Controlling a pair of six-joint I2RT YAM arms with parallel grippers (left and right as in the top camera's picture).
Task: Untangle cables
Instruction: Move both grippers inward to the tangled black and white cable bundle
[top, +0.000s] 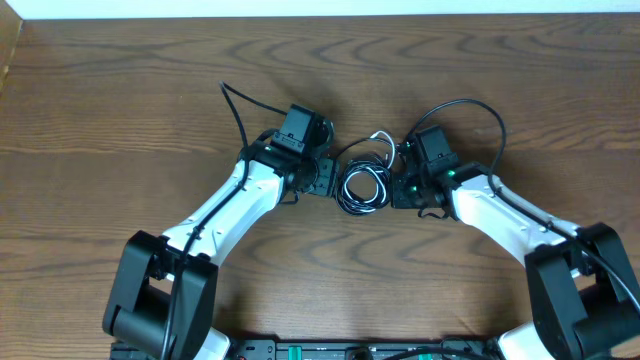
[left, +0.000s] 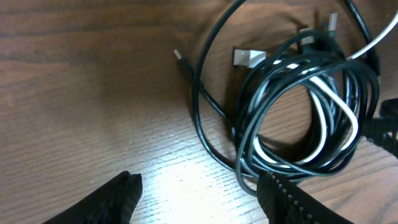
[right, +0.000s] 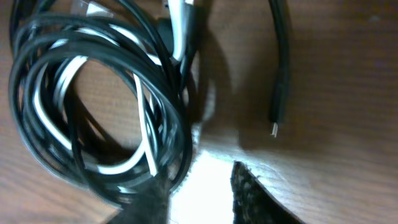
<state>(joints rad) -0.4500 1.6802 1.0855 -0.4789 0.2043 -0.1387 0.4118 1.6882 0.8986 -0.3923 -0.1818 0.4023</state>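
The cables (top: 362, 186) lie in one tangled coil on the wooden table between my two grippers, several thin black wires and one white. My left gripper (top: 326, 180) is open just left of the coil. In the left wrist view the coil (left: 305, 112) lies ahead and to the right of the open fingers (left: 199, 196), and the right finger overlaps its near edge. A small plug end (left: 180, 57) points away. My right gripper (top: 402, 188) is open at the coil's right side. In the right wrist view its left finger overlaps the coil's rim (right: 93, 106), with the fingers (right: 202, 193) apart. A loose black cable end (right: 277, 121) lies apart.
The thicker black arm cords arc above each wrist, one on the left (top: 235, 105) and one on the right (top: 482, 112). The brown wooden table (top: 120, 90) extends on all sides, with its back edge along the top.
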